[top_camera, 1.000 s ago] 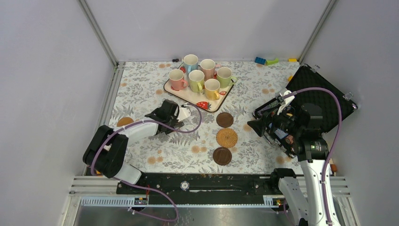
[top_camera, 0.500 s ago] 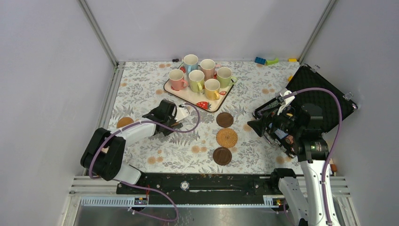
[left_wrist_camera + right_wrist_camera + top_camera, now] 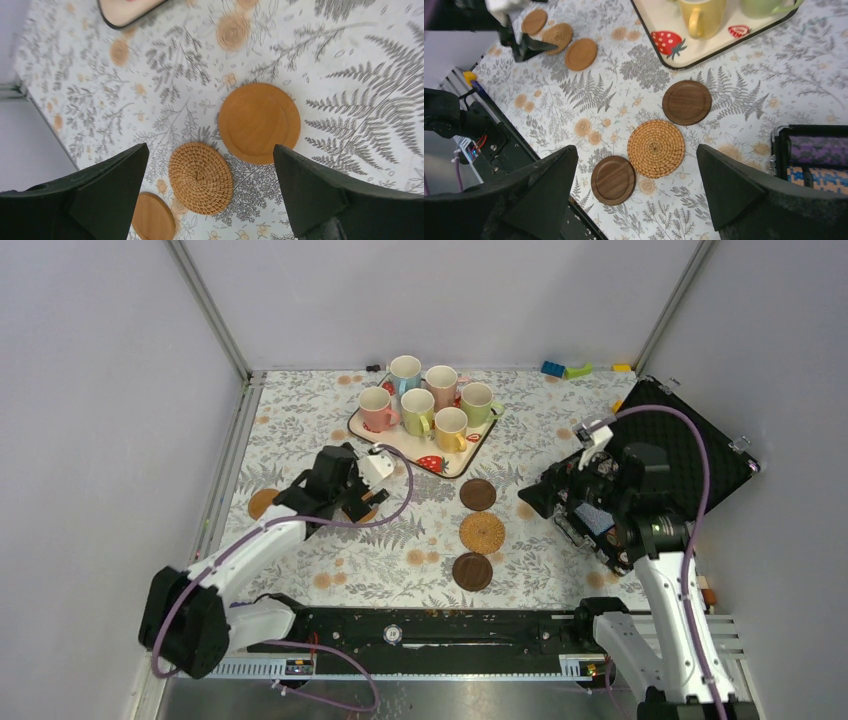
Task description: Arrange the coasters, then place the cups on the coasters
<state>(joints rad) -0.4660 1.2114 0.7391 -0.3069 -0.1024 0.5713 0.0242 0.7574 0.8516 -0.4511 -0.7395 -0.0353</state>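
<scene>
Three coasters lie in a column at mid-table: dark brown, woven, dark brown. On the left lie a tan coaster, a woven one and a second tan one, all flat on the cloth. My left gripper hovers open above them, holding nothing. Right of the centre coasters my right gripper hangs open and empty. Several pastel cups, such as the yellow one, stand on the strawberry tray at the back.
An open black case lies at the right edge, just behind the right arm. Toy bricks sit at the back right. Metal frame posts and grey walls close in both sides; a black rail runs along the near edge.
The left gripper opened wide, letting go of a tan coaster, and rose. The right arm shifted slightly.
</scene>
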